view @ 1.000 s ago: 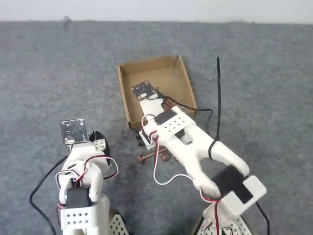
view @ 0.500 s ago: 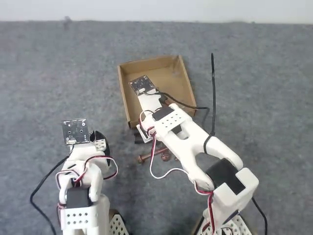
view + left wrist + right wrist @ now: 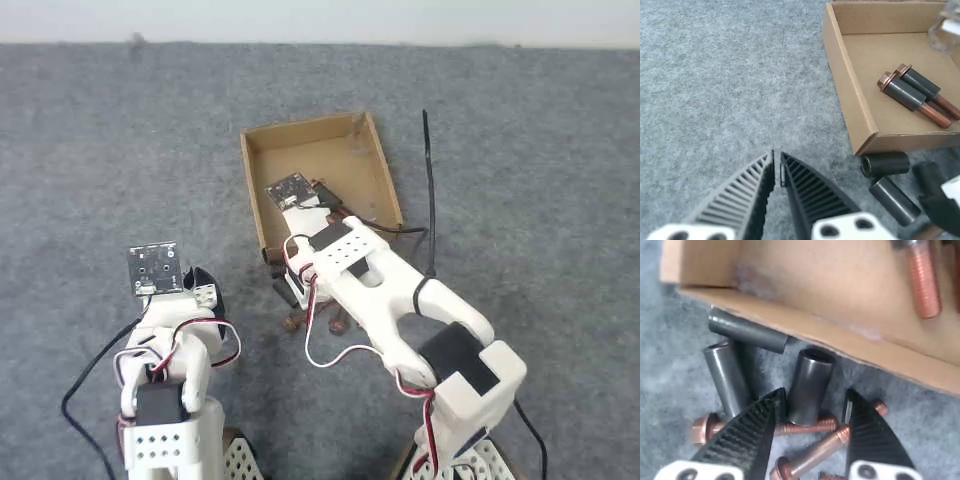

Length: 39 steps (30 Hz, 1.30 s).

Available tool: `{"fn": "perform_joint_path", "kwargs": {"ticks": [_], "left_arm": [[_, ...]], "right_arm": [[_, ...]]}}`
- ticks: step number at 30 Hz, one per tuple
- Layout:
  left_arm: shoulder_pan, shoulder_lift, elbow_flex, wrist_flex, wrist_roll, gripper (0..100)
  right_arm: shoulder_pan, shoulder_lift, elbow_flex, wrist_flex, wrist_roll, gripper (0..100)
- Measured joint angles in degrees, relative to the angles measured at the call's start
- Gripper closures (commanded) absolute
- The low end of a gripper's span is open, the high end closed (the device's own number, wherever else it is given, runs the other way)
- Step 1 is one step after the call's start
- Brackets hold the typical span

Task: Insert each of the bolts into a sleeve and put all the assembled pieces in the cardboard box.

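The cardboard box (image 3: 330, 160) sits mid-table and holds two assembled pieces (image 3: 912, 92), each a copper bolt in a dark sleeve. In front of its near wall (image 3: 840, 332) lie loose dark sleeves (image 3: 727, 377) (image 3: 747, 330) and several copper bolts (image 3: 790, 429) (image 3: 300, 320). My right gripper (image 3: 812, 410) hangs open just above these, its fingers on either side of one sleeve (image 3: 810, 385) without touching it. My left gripper (image 3: 777, 162) is shut on nothing over bare carpet, to the left of the box. Two loose sleeves (image 3: 885, 163) lie off to its side.
Grey carpet covers the table. A black cable (image 3: 428, 190) runs along the right side of the box. The right arm (image 3: 370, 280) stretches over the box's near edge. Open carpet lies left of the box and beyond it.
The right arm first reached slightly farther over the box, then drew back and dipped toward the loose parts in front of it. The left arm has stayed still.
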Motion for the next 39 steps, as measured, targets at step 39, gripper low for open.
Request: {"fn": "perform_joint_path", "kwargs": {"ticks": [39], "left_arm": [[0.0,0.0,0.0,0.0,0.0,98]], "right_arm": [[14.3,-20.1,12.6,7.3,8.4,99.2]]}}
